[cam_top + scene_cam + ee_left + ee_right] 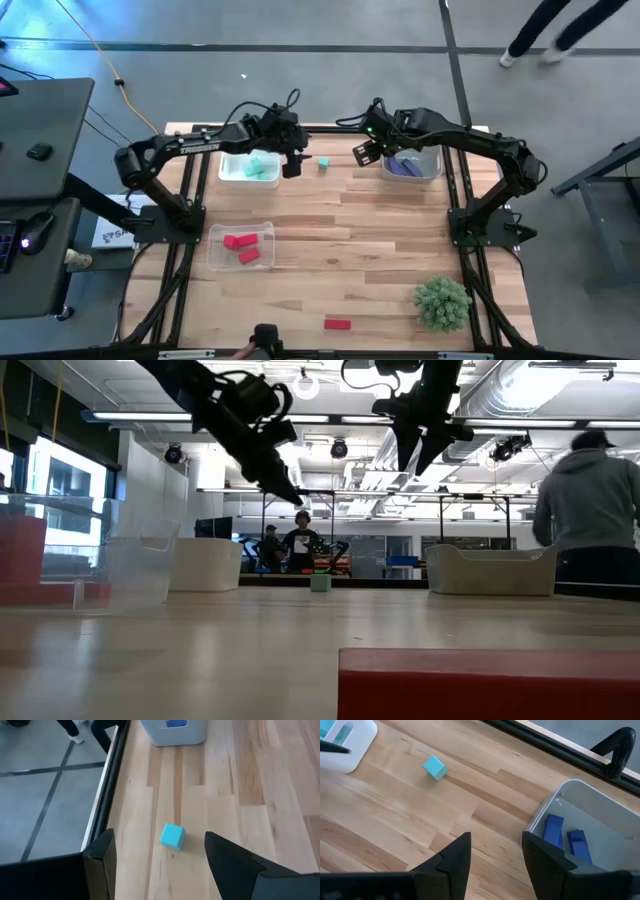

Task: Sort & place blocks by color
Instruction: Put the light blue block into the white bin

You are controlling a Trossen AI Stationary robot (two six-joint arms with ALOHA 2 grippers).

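Teal block (323, 162) sits loose on the tabletop (380, 240) between the two far trays, and the left pincer (291, 166), fingers spread wide and empty, hangs just beside it, nearer than the half-open, empty right pincer (362, 154).

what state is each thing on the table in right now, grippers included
left gripper: open, empty, above the loose teal block
right gripper: open, empty, beside the purple tray
loose teal block: on bare table between the two far trays
loose red block: on bare table near the front edge
teal tray: holds teal blocks
purple tray: holds purple blocks
red tray: holds red blocks
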